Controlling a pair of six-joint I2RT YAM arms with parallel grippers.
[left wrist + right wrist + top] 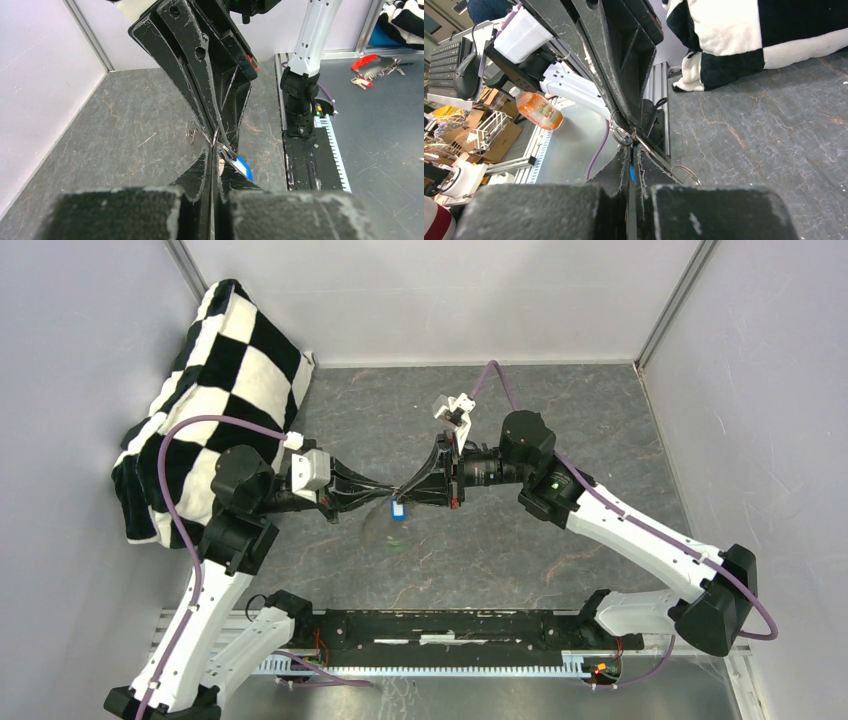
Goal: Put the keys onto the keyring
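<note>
Left fingers (212,152) and right fingers (631,150) meet tip to tip, both pinched shut, likely steadying the keyring (686,167) for threading; blue key (243,167) dangles beneath; exact grips unclear.

Checkered cushion (230,370) on scuffed grey table (560,540)

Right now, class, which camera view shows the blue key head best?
Left wrist view: the blue key head shows close and largest. The top view gives a small blue speck; the right wrist view only a thin blue sliver.
</note>
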